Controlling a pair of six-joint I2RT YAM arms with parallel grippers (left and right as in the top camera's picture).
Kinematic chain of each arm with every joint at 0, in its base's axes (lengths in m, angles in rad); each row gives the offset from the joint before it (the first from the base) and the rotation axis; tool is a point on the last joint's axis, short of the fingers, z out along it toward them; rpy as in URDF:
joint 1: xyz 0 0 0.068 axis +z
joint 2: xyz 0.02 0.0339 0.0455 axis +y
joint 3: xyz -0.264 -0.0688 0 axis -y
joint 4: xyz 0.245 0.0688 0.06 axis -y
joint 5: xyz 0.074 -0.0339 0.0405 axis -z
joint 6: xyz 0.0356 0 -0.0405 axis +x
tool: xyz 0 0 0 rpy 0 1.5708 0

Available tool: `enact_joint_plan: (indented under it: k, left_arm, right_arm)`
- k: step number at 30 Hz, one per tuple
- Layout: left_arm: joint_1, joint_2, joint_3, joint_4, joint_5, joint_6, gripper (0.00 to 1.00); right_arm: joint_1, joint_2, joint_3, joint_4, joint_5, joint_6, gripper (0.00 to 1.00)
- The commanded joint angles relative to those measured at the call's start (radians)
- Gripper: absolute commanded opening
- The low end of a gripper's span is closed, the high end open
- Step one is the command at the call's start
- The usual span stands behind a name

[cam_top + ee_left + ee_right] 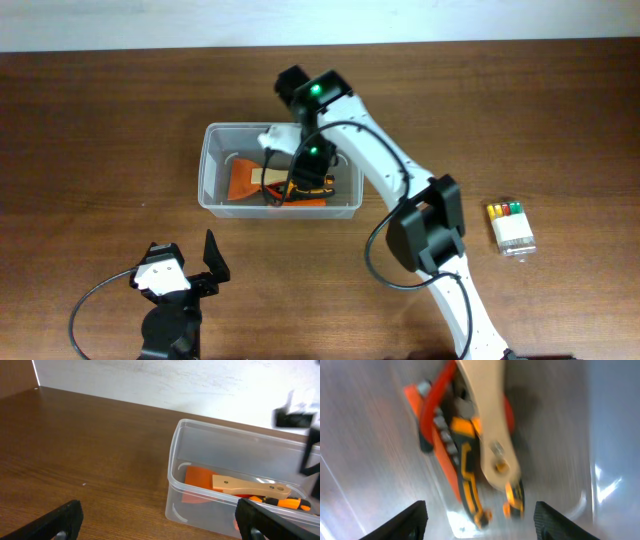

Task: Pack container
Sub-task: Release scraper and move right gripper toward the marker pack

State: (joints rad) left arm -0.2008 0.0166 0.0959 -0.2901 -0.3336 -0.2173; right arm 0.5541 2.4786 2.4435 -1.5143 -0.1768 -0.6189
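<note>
Because the clear, smooth plastic container [235, 127] stands in the middle of the table with tools already inside, you should lift the right gripper [482, 510], its jaws apart and empty, straight up, without catching the flat orange scraper [250, 487] with its wooden handle or the orange-and-black pliers [280, 502]. The left gripper [159, 522] rests open near the front edge.

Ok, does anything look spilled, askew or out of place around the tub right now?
Nothing spilled or damaged. Inside the container the wooden-handled scraper and orange-handled pliers lie crossed in a loose heap. Only a small clear box sits outside, on the table well off to the right in the overhead view.
</note>
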Motion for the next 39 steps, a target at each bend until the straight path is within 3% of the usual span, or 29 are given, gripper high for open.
enact_joint_plan:
  k: [1,5,7,12,16,22,30,39]
  left_arm:
    - [-0.004,-0.003,-0.003,-0.002,-0.003,0.009,0.99]
    - [-0.004,-0.003,-0.003,-0.002,-0.003,0.009,0.99]
    - [-0.004,-0.003,-0.003,-0.002,-0.003,0.009,0.99]
    - [-0.004,-0.003,-0.003,-0.002,-0.003,0.009,0.99]
    - [-0.004,-0.003,-0.003,-0.002,-0.003,0.009,0.99]
    - [-0.004,-0.003,-0.003,-0.002,-0.003,0.009,0.99]
    - [-0.004,-0.003,-0.003,-0.002,-0.004,0.009,0.99]
    - [-0.004,-0.003,-0.003,-0.002,-0.003,0.009,0.99]
  right_arm:
    - [-0.093,-0.137,0.103,-0.048,0.000,0.223,0.70]
    - [-0.207,-0.249,0.200,-0.135,-0.022,0.271,0.72]
    - [-0.272,-0.313,0.232,-0.183,-0.022,0.309,0.78]
    - [-0.448,-0.494,0.210,-0.185,0.000,0.447,0.80]
    - [-0.562,-0.628,0.135,-0.185,0.016,0.452,0.84]
    - [-0.663,-0.805,-0.211,-0.185,0.221,0.445,0.87]
    - [-0.771,-0.883,-0.675,-0.145,0.229,0.495,0.87]
    - [-0.863,-0.883,-1.142,0.162,0.305,0.481,0.87]
